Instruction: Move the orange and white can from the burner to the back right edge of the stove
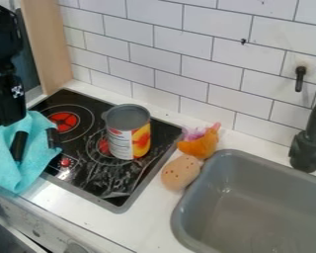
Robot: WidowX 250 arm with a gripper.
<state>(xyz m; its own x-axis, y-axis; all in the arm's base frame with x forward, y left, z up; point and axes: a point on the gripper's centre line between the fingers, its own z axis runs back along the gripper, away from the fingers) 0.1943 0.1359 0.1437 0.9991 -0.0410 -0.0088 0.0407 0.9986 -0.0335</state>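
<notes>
Teal cloth, crumpled over the left part of the black stove top. The tool is at the cloth, released, its two fingers apart. A black-and-white marker shows above them. An upright can bears a fruit-coloured label with a pale text panel, illegible. Two plush toys lie on the surface beside the grey sink.

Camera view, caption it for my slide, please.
A can stands on a black stovetop between a teal cloth and an orange toy.

White brick-pattern tiles line the wall — a dark hook on them, pale wooden panel at left.
</notes>
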